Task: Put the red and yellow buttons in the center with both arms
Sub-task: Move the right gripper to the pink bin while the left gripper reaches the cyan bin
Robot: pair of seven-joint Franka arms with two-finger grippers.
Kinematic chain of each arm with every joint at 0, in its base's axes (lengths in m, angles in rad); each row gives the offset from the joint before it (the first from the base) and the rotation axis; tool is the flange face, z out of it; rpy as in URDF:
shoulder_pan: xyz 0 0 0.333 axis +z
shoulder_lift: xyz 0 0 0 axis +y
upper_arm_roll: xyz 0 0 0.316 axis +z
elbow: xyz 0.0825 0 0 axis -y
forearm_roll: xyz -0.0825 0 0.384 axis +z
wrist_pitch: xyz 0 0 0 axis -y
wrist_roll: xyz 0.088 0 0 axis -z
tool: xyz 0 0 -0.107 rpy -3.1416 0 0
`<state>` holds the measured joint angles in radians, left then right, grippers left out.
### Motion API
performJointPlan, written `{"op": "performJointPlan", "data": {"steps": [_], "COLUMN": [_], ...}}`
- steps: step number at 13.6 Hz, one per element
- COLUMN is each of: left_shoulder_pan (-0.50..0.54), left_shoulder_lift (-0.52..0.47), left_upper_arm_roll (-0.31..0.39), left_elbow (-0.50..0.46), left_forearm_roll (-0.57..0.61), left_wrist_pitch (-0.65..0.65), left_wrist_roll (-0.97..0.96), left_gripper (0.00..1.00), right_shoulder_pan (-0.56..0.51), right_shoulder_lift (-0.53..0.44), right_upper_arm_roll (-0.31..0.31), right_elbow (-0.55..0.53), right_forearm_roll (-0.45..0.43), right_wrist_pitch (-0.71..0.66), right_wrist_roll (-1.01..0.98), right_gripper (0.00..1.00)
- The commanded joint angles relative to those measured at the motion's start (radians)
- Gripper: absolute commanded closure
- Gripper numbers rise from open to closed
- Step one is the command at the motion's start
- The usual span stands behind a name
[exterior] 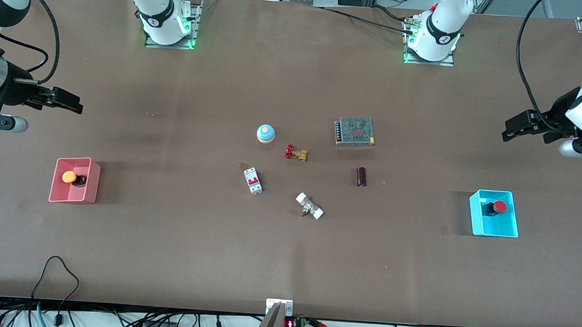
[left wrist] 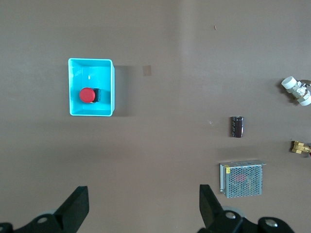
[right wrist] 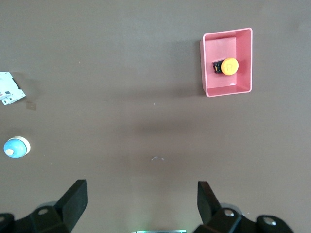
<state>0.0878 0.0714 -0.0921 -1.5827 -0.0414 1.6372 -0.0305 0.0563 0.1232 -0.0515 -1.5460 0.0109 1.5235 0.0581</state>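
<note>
The yellow button [exterior: 69, 177] lies in the pink bin [exterior: 89, 184] at the right arm's end of the table; it also shows in the right wrist view [right wrist: 229, 65]. The red button [exterior: 500, 207] lies in the cyan bin [exterior: 512, 220] at the left arm's end; it also shows in the left wrist view [left wrist: 87, 95]. My left gripper [exterior: 513, 129] is open and empty, high over bare table near the cyan bin. My right gripper [exterior: 70, 102] is open and empty, high over bare table near the pink bin. The brown tabletop [exterior: 287, 252] lies between the bins.
In the middle stand a blue-topped white dome [exterior: 266, 133], a brass valve with a red handwheel [exterior: 296, 153], a white circuit breaker [exterior: 253, 180], a white-capped fitting [exterior: 310, 206], a dark cylinder [exterior: 361, 177] and a mesh-covered power supply [exterior: 355, 131].
</note>
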Motion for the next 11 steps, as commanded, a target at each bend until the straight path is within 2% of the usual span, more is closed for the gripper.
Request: {"op": "performJointPlan", "data": {"steps": [1, 3, 5, 9, 11], "left_shoulder_pan": [0.007, 0.006, 0.006, 0.02, 0.032], "left_shoulder_lift": [-0.036, -0.025, 0.027, 0.183, 0.313], "left_upper_arm_roll": [-0.005, -0.005, -0.005, 0.011, 0.011], "left_elbow": [-0.034, -0.029, -0.02, 0.003, 0.055], "left_forearm_roll": [0.014, 0.015, 0.015, 0.021, 0.064], "left_wrist_pitch": [0.004, 0.01, 0.015, 0.107, 0.144], "left_wrist_roll": [0.014, 0.014, 0.012, 0.011, 0.021], "left_gripper": [0.0, 0.0, 0.0, 0.0, 0.0], "right_shoulder_pan": [-0.006, -0.006, -0.004, -0.009, -0.006], "right_shoulder_lift": [-0.016, -0.016, -0.013, 0.03, 0.045], "right_upper_arm_roll": [0.002, 0.002, 0.002, 0.002, 0.002], "right_elbow": [-0.02, -0.019, -0.017, -0.017, -0.017], "right_forearm_roll": [0.014, 0.014, 0.012, 0.012, 0.012], "right_wrist_pitch": [0.011, 0.011, 0.003, 0.001, 0.001], "right_wrist_roll": [-0.009, -0.017, -0.017, -0.018, -0.046], "right_gripper": [0.0, 0.0, 0.0, 0.0, 0.0]}}
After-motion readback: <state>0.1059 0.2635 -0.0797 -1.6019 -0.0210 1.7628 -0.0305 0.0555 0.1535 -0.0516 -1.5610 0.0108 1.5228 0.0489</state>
